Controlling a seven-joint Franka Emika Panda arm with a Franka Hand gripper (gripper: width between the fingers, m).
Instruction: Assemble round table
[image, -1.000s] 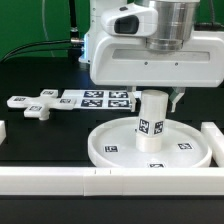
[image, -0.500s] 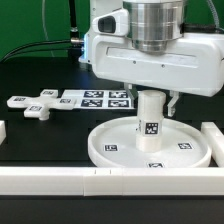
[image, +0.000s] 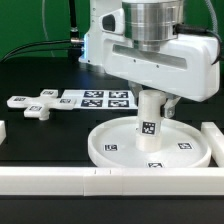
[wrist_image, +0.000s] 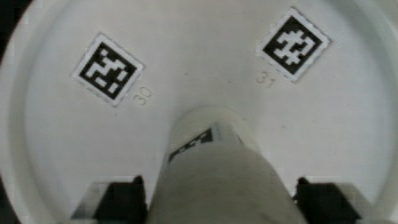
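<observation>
Exterior view, left to right: the foot (image: 35, 105) lies loose on the bench (image: 40, 140) at about ten o'clock from the disc (image: 125, 155), well apart from it. The marker board (image: 95, 98) lies just past it, toward eleven o'clock. The disc lies flat, rim up, with a long bar (image: 60, 180) along its six o'clock edge and another at three o'clock; I cannot tell whether the rim touches either. The leg (image: 151, 122) stands upright at the disc's centre, its tag facing six o'clock. The fingers (wrist_image: 121, 198) reach down over the leg's top. In the wrist view one sits close against each side of it, so they read as pinching the leg, not spread.

The step in hand looks like seating the leg into the disc, probably by turning it. To do that well:
- Grip firmly and high, so the pads clear the disc.
- Hold the leg plumb, since a slight lean could cross the joint.
- Turn about the leg's own axis with light downward pressure.
- Watch the disc's tags: if they turn with the leg, the disc is slipping.
- Let go only once the base sits flush all round.

The foot is not yet fitted.
</observation>
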